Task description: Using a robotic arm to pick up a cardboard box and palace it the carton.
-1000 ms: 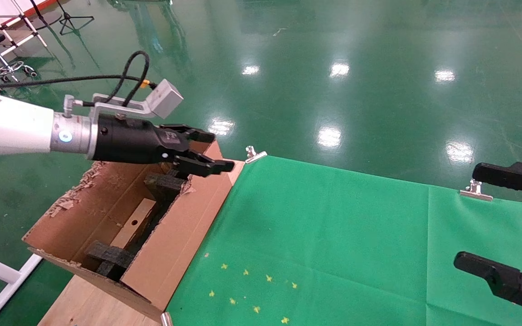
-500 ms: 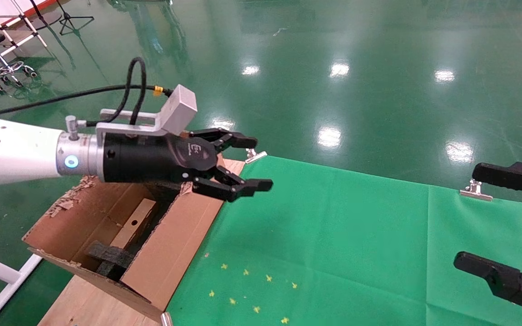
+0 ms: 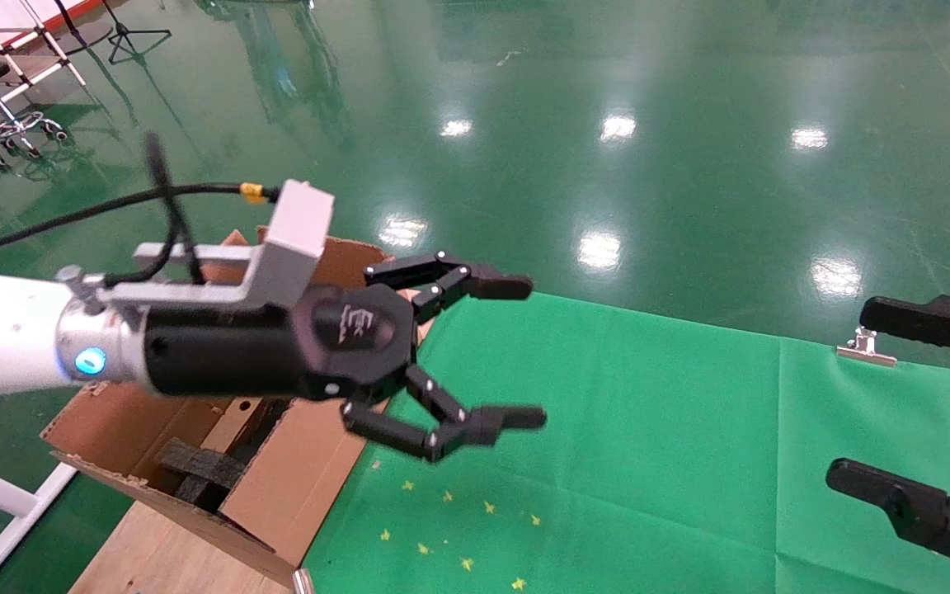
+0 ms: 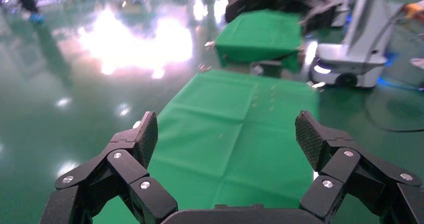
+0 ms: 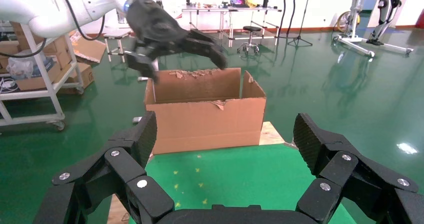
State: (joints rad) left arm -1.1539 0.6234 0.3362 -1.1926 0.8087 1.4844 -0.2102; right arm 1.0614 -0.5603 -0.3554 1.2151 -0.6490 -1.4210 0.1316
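The cardboard box [image 3: 232, 417] lies inside the carton [image 3: 310, 470], only a narrow strip of its pale top face showing below the black wrist, between the carton's far wall and the black foam blocks [image 3: 199, 466] near the carton's front end. The carton sits on a wooden board [image 3: 153, 553] at the left edge of the green cloth [image 3: 648, 445], its long side running along that edge; its torn rim is seen in the right wrist view [image 5: 205, 109] as well.

The robotic arm [image 3: 5, 346], the left one, reaches in from the left above the carton. Its left gripper [image 3: 516, 355] is past the carton's right wall, over the cloth near its left edge and well apart from the box, which is behind and below it. Its fingers [image 3: 491, 285] are spread wide and hold nothing; the left wrist view shows the left gripper [image 4: 225, 134] with only green cloth between its two pads.

The right gripper [image 3: 924, 404] sits at the right edge of the head view, above the cloth's right side, jaws spread wide and empty, facing the carton across the cloth
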